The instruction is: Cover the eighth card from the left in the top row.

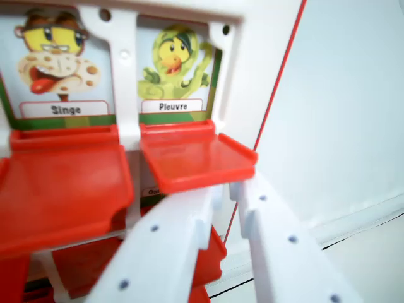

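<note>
Right there, the gripper sat with its two white fingers slightly spread, a narrow gap between them, tips just under the near edge of the red flap below the Pieuvre card. That card stood uncovered at the far right of the white frame. Left of it, the Singe card had its own red flap down. Rightward, past the frame's edge, lay open pale surface.

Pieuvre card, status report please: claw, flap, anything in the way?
Claw open, tips under the red flap. Pieuvre card uncovered, flap down. Nothing blocking.
</note>
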`<action>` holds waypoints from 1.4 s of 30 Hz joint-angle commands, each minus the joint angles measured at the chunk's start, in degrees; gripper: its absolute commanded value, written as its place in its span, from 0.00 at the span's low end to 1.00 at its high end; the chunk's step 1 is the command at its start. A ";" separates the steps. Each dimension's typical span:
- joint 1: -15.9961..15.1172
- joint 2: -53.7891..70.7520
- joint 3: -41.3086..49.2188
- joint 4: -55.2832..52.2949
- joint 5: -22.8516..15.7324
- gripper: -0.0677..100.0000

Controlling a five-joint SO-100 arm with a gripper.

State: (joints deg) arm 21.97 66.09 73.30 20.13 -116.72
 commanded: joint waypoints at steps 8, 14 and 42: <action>-1.58 -0.70 -11.07 -1.85 -1.14 0.00; -1.67 -2.46 -14.41 -1.85 -1.14 0.00; -2.20 2.64 -14.33 0.35 3.69 0.00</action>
State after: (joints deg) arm 20.13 59.41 61.70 20.30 -113.55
